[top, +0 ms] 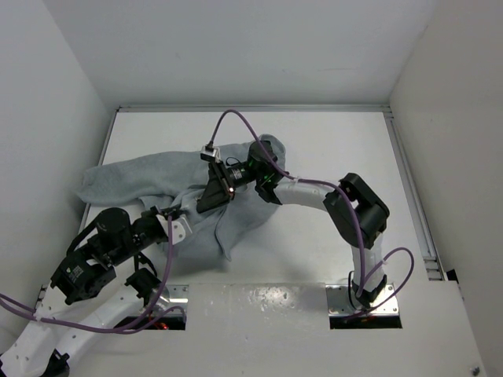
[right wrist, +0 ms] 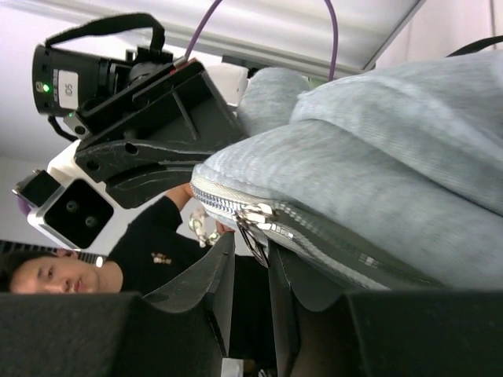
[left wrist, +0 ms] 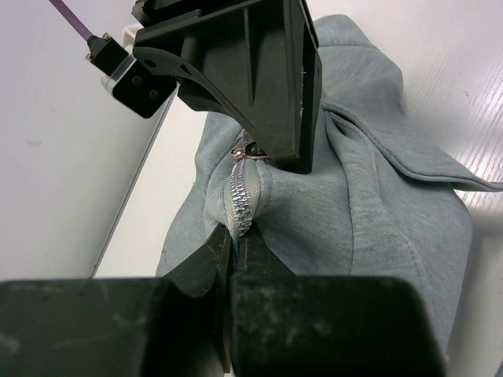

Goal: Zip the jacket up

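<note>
The grey jacket [top: 149, 177] lies bunched on the white table, left of centre. My left gripper [top: 178, 217] is shut on the jacket's lower front edge, and its fingertips [left wrist: 220, 243] pinch the bottom of the silver zipper [left wrist: 240, 196]. My right gripper [top: 206, 201] is at the zipper slider [left wrist: 250, 149], just above the left gripper. In the right wrist view the jacket [right wrist: 393, 149] is lifted. The slider's pull tab [right wrist: 255, 236] hangs in the gap between the right gripper's [right wrist: 251, 263] fingers, which stand apart. The zipper teeth below the slider look joined.
White enclosure walls stand close on the left [top: 47, 118], the back and the right. A purple cable [top: 236, 118] loops over the right wrist. The metal base plate [top: 259, 302] runs along the near edge. A person in black [right wrist: 157, 251] shows past the left arm.
</note>
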### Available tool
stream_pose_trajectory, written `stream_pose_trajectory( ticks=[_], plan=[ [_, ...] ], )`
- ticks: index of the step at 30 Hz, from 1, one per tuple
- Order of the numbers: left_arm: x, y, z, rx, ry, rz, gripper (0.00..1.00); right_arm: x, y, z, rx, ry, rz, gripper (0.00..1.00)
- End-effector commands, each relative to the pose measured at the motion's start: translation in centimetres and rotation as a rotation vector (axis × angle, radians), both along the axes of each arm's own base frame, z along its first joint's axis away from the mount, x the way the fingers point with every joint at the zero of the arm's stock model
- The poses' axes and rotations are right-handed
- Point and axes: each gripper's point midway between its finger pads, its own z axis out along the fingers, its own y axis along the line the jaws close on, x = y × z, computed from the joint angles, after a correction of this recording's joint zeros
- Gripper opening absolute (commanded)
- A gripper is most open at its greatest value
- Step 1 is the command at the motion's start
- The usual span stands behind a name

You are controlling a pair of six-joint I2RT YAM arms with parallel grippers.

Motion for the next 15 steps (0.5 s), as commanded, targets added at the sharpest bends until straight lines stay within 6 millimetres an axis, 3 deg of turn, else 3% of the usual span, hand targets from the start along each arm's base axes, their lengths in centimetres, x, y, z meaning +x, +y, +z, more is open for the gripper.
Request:
stream_pose_trajectory(
  ticks=[1, 8, 15],
  plan=[
    [0.1, -0.7, 3.3, -0.079, -0.106, -0.033, 0.0, 1.6, 0.0, 1.5, 0.039, -0.044, -0.051, 0.24],
    [-0.4, -0.9, 3.2, -0.083, -0.103, -0.056, 0.0, 3.3, 0.3, 2.0, 0.055, -0.049, -0.087, 0.27],
    [-0.2, -1.0, 3.1, -0.071, -0.102, -0.058, 0.0, 2.6, 0.2, 3.7, 0.123, -0.089, -0.063, 0.25]
  ],
)
